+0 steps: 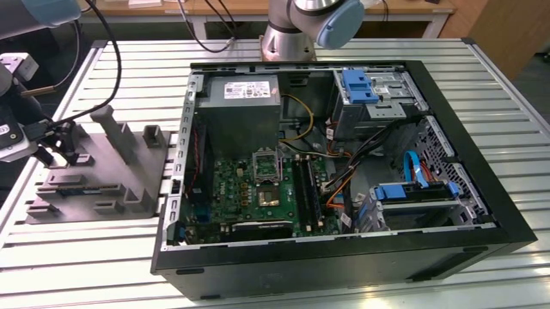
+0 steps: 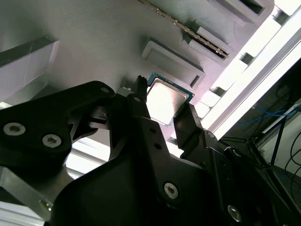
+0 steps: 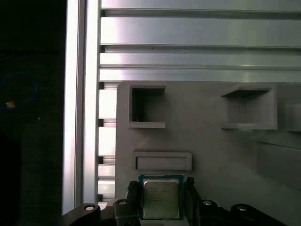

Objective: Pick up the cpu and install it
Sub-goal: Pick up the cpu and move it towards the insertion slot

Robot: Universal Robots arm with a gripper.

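Pick-up step: gripper (image 3: 162, 187) astride the cpu (image 3: 161, 200) near an edge of the fixture (image 3: 211, 155); the cpu seems clamped; a square, firm hold is needed.

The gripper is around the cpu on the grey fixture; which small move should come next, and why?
Probably a short, straight lift, once the grip is sure. In the first wrist view the gripper straddles the cpu, which lies flat on the grey fixture; the computer case stands apart.

Silvery square cpu (image 3: 161, 197), green-edged, seemingly lying flat on the grey fixture (image 3: 207, 146), near its edge.
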